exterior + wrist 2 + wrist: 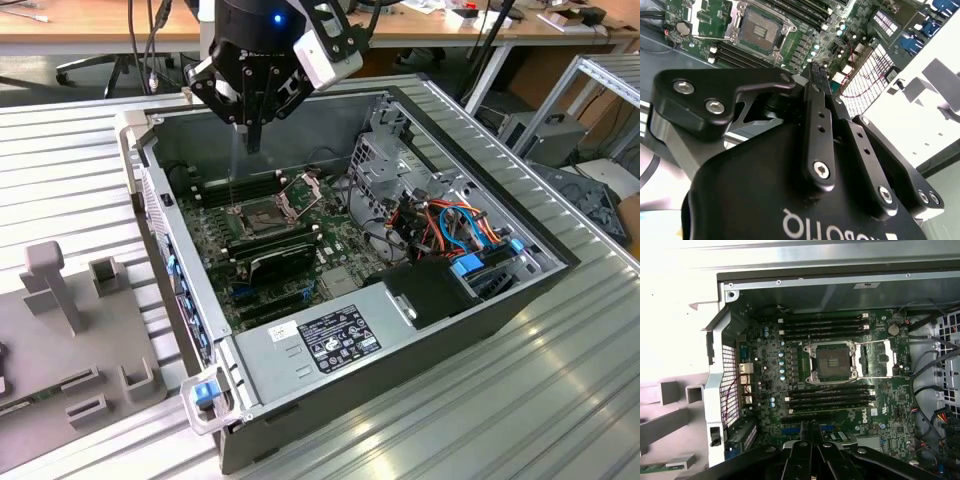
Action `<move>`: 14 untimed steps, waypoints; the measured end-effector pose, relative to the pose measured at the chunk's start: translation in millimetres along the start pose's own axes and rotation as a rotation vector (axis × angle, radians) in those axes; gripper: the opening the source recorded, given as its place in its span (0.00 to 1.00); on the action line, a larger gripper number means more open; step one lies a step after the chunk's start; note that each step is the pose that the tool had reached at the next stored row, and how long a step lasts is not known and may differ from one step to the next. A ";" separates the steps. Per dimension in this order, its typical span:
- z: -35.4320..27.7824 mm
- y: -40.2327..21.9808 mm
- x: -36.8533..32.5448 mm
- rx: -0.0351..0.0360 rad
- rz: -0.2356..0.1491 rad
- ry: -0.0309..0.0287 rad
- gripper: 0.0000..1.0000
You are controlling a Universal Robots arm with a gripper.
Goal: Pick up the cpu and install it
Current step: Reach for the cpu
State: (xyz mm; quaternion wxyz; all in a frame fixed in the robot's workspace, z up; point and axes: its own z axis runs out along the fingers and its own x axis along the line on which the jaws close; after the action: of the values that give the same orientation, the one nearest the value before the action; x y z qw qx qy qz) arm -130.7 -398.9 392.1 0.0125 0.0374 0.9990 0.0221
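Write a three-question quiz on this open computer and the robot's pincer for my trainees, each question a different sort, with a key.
1. True or false: the metal frame is shut flat over the socket.
2. The pincer hangs: A above the open computer case; B pressed onto the socket; C outside the case, level with its base.
3. Fill in: long memory slots run along ___ long sides of the socket.
Key: 1 false, it is swung open beside the socket; 2 A; 3 both.
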 end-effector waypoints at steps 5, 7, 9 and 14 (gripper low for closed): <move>-0.3 -0.8 10.9 0.0000 0.000 0.0000 0.11; -0.4 -1.2 16.3 0.0000 0.000 0.0000 0.11; -0.7 -1.9 24.8 0.0000 0.000 0.0000 0.11; -1.0 -2.8 37.5 0.0000 0.000 0.0000 0.11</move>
State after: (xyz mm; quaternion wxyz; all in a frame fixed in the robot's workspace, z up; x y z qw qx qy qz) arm -168.3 -398.8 392.1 0.0125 0.0374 0.9990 0.0221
